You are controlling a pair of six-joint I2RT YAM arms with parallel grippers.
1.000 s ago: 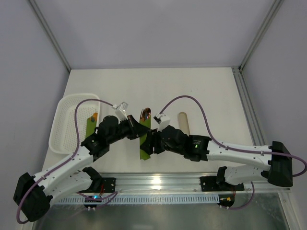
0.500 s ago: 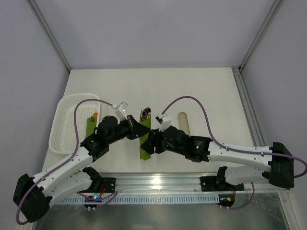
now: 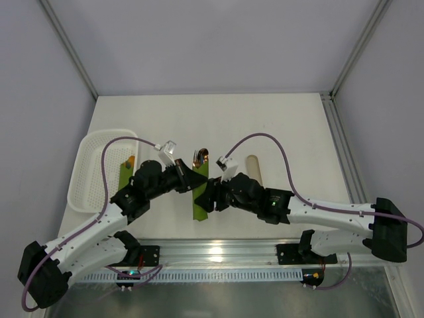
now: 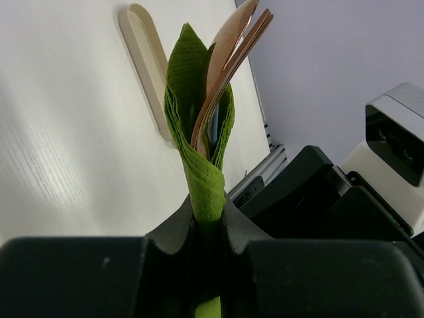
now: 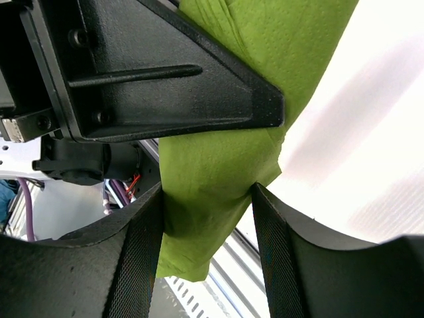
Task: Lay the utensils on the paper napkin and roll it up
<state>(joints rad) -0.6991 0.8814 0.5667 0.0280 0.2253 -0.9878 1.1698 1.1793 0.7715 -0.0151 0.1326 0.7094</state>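
Note:
The paper napkin (image 3: pixel 199 197) is an olive-green roll wrapped round the utensils (image 3: pixel 200 158), whose copper-brown ends stick out of its far end. In the left wrist view the napkin (image 4: pixel 199 132) rises from my left gripper (image 4: pixel 209 225), which is shut on it, and the utensils (image 4: pixel 232 46) fan out at the top. My left gripper (image 3: pixel 192 180) holds the roll's middle from the left. My right gripper (image 3: pixel 207 197) comes from the right, its wide-set jaws on both sides of the napkin's (image 5: pixel 218 179) near part. The right gripper (image 5: pixel 207 212) sits just below the left gripper's black finger (image 5: pixel 152 73).
A white mesh basket (image 3: pixel 86 169) stands at the left, holding another green strip (image 3: pixel 124 177). A pale beige oblong piece (image 3: pixel 253 169) lies on the table right of the roll, also in the left wrist view (image 4: pixel 142 59). The metal rail (image 3: pixel 218 252) runs along the near edge.
The right arm has barely moved. The left gripper and the roll have stayed put.

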